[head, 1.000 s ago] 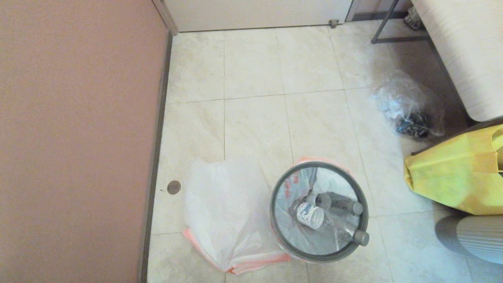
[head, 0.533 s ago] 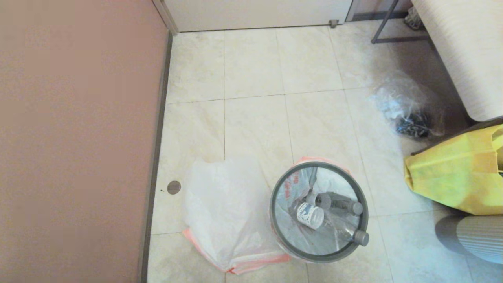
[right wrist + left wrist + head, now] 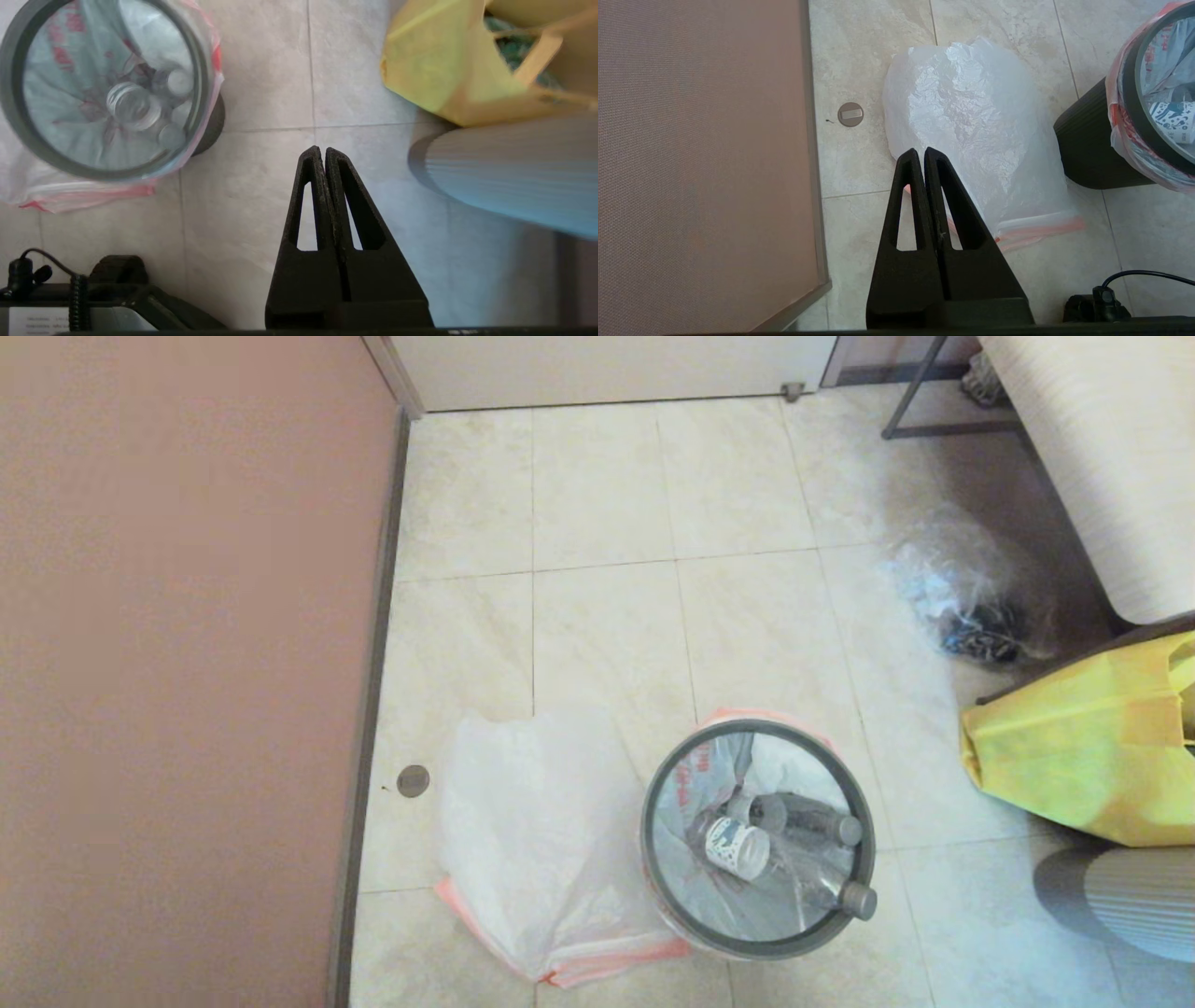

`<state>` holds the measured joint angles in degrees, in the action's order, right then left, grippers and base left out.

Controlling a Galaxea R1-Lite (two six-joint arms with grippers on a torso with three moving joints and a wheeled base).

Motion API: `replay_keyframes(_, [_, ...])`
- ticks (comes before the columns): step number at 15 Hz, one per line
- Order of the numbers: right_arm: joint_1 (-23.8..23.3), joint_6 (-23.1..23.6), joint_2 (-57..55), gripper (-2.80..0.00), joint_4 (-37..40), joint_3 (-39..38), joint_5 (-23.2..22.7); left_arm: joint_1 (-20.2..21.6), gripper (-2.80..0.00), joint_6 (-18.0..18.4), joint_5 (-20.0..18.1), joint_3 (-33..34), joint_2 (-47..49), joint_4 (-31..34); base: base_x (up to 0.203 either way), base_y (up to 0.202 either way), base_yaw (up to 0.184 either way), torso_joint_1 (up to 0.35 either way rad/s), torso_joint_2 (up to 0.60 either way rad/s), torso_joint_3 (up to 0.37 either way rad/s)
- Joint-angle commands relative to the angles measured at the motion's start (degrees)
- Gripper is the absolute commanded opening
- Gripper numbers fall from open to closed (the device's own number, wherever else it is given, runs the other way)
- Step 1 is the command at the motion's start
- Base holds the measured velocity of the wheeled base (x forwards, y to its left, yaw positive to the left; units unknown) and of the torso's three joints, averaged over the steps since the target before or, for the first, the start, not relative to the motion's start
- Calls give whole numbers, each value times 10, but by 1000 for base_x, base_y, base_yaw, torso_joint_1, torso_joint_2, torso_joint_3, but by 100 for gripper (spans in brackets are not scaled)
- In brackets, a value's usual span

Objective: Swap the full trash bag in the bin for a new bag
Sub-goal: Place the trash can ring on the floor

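Note:
The bin, a small black pail with a grey hoop rim, stands on the tiled floor at lower centre of the head view. The full trash bag lines it, its pink-orange hem folded over the rim and clear grey-capped bottles lying inside. The new bag lies flat on the floor just left of the bin. Neither arm shows in the head view. My left gripper hangs shut and empty above the new bag, beside the bin. My right gripper is shut and empty over bare tile, right of the bin.
A pink-brown wall runs along the left, with a floor drain at its foot. On the right are a clear bag with dark scraps, a yellow fabric bag, a grey ribbed object and white furniture.

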<state>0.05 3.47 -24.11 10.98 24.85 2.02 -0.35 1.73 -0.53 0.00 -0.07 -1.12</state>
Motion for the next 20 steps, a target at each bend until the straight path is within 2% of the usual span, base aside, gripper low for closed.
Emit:
replay_keyframes(1, [1, 3, -136, -280, -4, 53, 1, -1, -280, 0, 0, 4, 1, 0, 0, 0, 0, 0, 0, 0])
replay_keyframes(6, [3, 18, -384, -280, -24, 175, 3, 0, -280, 0, 0, 4, 1, 0, 0, 0, 0, 0, 0, 0])
replay_keyframes(12, [19, 24, -657, -280, -104, 302, 5, 0, -280, 0, 0, 4, 1, 0, 0, 0, 0, 0, 0, 0])
replay_keyframes(14, [47, 23, -725, -280, -122, 330, 18, 0, -280, 0, 0, 4, 1, 0, 0, 0, 0, 0, 0, 0])
replay_keyframes(16, [102, 21, -769, -280, -128, 361, 37, 0, -280, 0, 0, 4, 1, 0, 0, 0, 0, 0, 0, 0])
replay_keyframes(20, [167, 23, -849, -280, -139, 392, 121, 0, -280, 0, 0, 4, 1, 0, 0, 0, 0, 0, 0, 0])
